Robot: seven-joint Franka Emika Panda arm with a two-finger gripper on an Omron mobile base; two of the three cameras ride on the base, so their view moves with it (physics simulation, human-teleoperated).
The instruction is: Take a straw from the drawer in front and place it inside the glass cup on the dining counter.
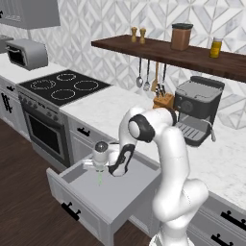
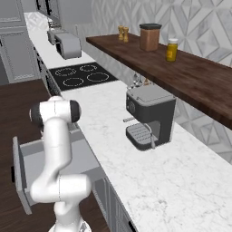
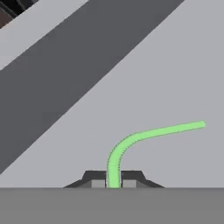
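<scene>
— Nearest first: tool (image 3: 113, 183) closed tight on the straw (image 3: 144, 135), fingertips (image 3: 97, 180) pinching one end from both sides. Gripped at the end, most likely so the free length can go into a cup mouth first.

— Bent, though?

— Yes, rising from between the fingertips, then curving off to the side over the pale grey floor. Hard to say from here whether touching that floor or just clear of it.

— And seen from the base?

— From the left, tool (image 1: 99, 166) pointing straight down into the open drawer (image 1: 91, 204), a thin green sliver of straw (image 1: 100, 179) hanging below it. Reaching in from above suits a shallow tray with walls all round. Drawer pulled well out from under the marble table (image 1: 226, 158), black bar handle facing the room.

— Farther back?

— Cooktop (image 1: 62, 87) to the left, coffee machine (image 1: 197, 113) on the table behind the arm, wooden shelf (image 1: 192, 55) above with jars. From the right, drawer (image 2: 27, 163) partly hidden by the arm.

— Stage of the task?

— Judged as pick just secured; lift out, then carry to the cup yet to do. Risk: such a slim thing slipping or swinging in the grip.
</scene>
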